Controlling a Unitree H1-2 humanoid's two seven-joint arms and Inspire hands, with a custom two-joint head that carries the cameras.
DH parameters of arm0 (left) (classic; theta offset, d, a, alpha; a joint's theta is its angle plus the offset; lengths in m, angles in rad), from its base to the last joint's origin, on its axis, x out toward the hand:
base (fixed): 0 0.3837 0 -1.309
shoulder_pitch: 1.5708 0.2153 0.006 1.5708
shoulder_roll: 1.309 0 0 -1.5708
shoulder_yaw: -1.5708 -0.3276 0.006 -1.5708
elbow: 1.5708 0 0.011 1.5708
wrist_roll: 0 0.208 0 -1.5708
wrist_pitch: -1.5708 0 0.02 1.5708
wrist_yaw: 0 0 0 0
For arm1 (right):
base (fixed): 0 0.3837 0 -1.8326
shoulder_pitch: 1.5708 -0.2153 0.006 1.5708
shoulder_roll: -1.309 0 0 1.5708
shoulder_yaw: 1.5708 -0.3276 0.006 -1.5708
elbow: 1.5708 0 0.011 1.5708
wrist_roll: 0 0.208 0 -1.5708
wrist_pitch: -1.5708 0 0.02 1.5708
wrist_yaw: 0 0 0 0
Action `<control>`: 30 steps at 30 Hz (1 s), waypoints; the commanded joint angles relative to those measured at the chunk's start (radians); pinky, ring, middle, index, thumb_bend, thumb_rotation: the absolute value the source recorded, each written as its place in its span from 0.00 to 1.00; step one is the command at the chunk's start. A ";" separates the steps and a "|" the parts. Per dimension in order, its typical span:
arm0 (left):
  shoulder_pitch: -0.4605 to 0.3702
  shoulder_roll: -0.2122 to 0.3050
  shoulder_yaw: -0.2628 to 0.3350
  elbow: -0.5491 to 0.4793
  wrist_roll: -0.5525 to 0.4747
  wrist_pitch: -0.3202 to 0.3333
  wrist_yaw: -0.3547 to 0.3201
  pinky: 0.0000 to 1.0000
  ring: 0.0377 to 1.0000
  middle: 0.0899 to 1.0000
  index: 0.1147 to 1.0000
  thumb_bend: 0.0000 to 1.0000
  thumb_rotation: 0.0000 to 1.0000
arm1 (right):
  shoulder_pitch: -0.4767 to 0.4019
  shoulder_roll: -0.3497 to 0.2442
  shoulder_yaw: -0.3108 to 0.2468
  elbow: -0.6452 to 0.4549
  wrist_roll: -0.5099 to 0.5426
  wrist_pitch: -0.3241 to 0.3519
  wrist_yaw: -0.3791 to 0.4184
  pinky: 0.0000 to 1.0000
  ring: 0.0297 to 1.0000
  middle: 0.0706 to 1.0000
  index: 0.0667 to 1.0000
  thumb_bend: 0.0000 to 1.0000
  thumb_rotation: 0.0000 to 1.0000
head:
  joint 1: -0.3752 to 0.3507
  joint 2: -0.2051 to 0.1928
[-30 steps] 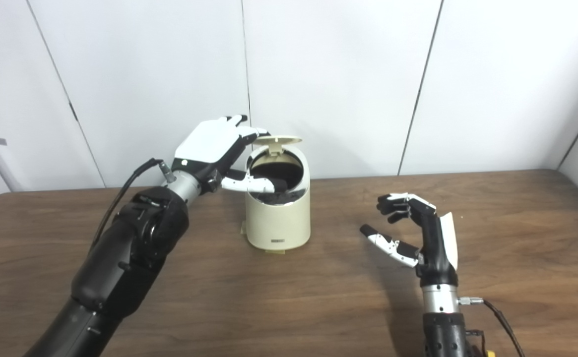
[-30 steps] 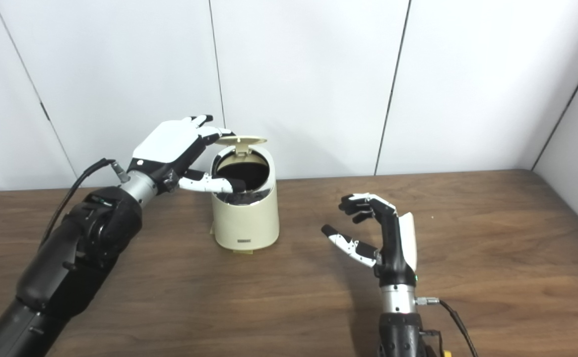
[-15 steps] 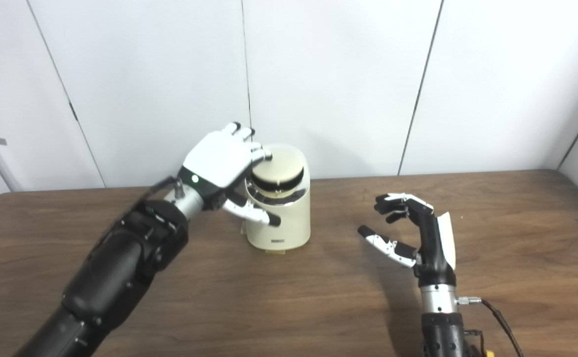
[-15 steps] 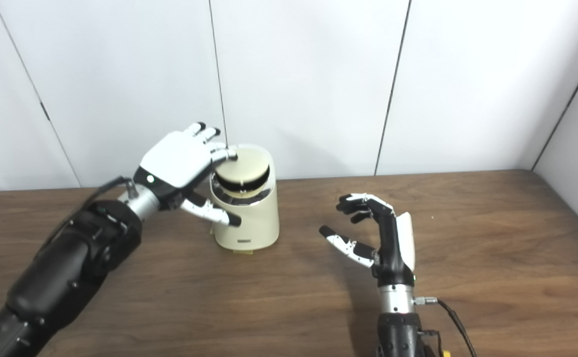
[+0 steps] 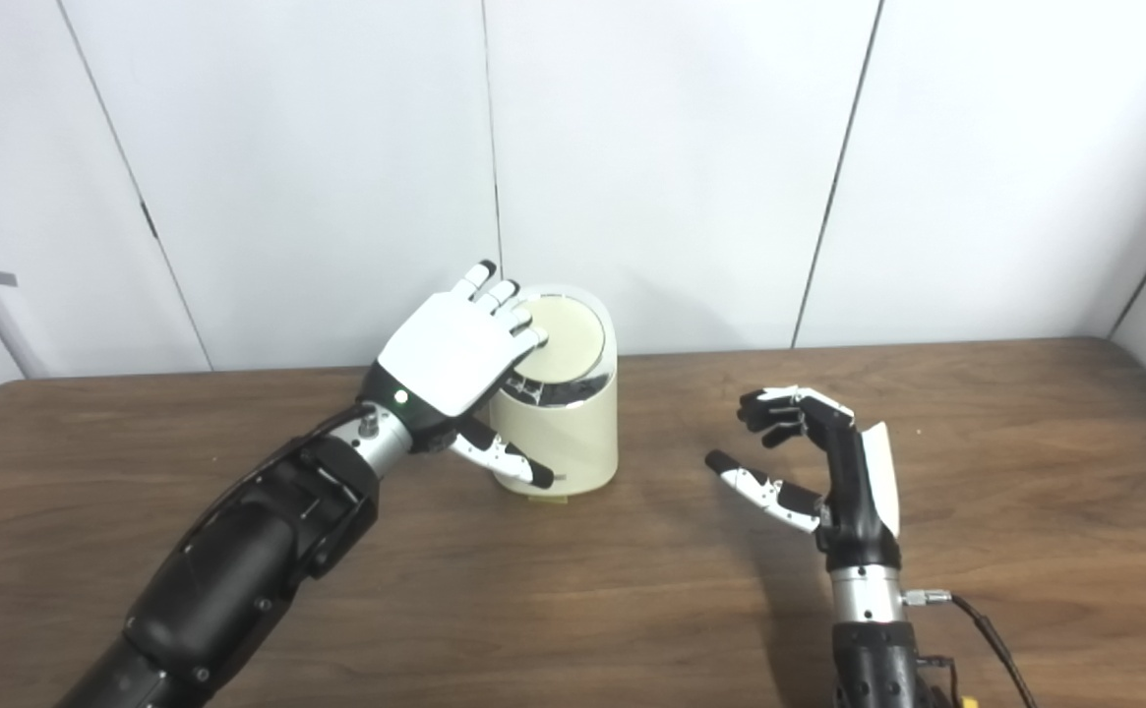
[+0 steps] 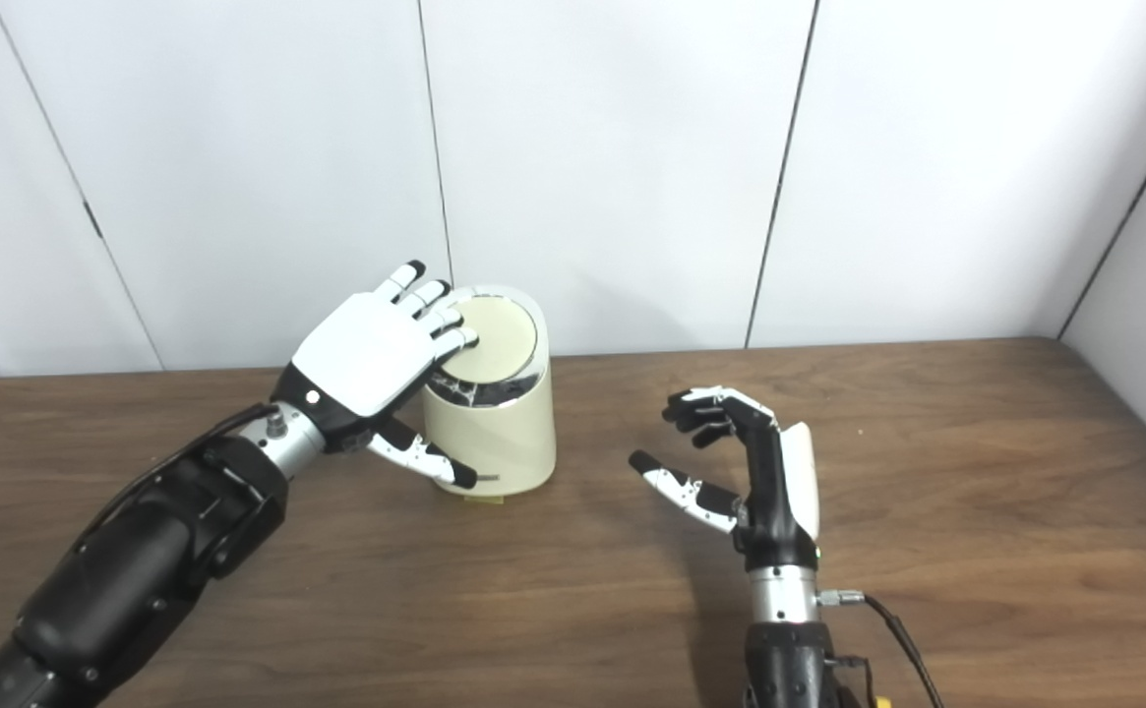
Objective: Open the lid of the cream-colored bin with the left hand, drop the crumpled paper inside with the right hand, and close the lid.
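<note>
left hand (image 5: 454, 354) seemingly pressing lid (image 5: 565, 332) shut on bin (image 5: 573, 433)

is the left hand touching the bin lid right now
Touching. In the right eye view the left hand lays its fingertips on the left edge of the closed lid, no gap showing.

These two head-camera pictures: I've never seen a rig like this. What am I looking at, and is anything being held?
Both pictures come from two cameras side by side on a humanoid robot's head, so they show one scene. Its two arms enter from the bottom edge. On the wooden table stands a cream-colored bin with its lid down. The left robot hand lies flat, fingers on the lid's left edge. The right robot hand is beside the bin, fingers curled but apart, holding nothing. No crumpled paper is visible.
</note>
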 commanded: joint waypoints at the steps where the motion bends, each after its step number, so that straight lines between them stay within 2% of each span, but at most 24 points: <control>1: -0.008 0.011 -0.016 0.008 0.017 -0.013 -0.039 1.00 0.95 0.84 0.81 1.00 0.87 | 0.048 0.032 0.017 0.021 0.002 -0.005 -0.001 0.43 0.52 0.58 0.46 0.49 0.15 | 0.000 0.005; 7: -0.003 0.018 -0.031 0.015 0.043 -0.019 -0.042 1.00 0.95 0.85 0.82 1.00 0.86 | 0.055 0.038 0.017 0.001 0.016 0.008 0.010 0.44 0.54 0.59 0.46 0.49 0.15 | -0.002 0.013; 13: 0.006 0.042 -0.079 0.053 0.097 -0.053 0.018 1.00 0.87 0.76 0.75 1.00 0.84 | 0.053 0.038 0.017 0.001 0.020 0.014 0.014 0.44 0.53 0.59 0.46 0.49 0.15 | 0.002 0.016; 19: 0.017 0.067 -0.124 0.087 0.102 -0.070 0.039 1.00 0.85 0.75 0.74 1.00 0.85 | 0.048 0.033 0.026 0.010 -0.001 0.001 0.008 0.42 0.52 0.58 0.46 0.49 0.15 | 0.001 0.016; 24: 0.018 0.071 -0.125 0.091 0.082 -0.068 0.063 1.00 0.84 0.75 0.73 1.00 0.86 | 0.047 0.034 0.025 0.012 0.001 0.005 0.006 0.42 0.52 0.58 0.46 0.49 0.15 | 0.002 0.015; 30: 0.025 0.069 -0.124 0.050 0.057 -0.070 0.035 1.00 0.85 0.75 0.74 1.00 0.86 | 0.049 0.038 0.026 0.004 0.006 0.014 0.010 0.43 0.53 0.58 0.46 0.49 0.15 | 0.000 0.014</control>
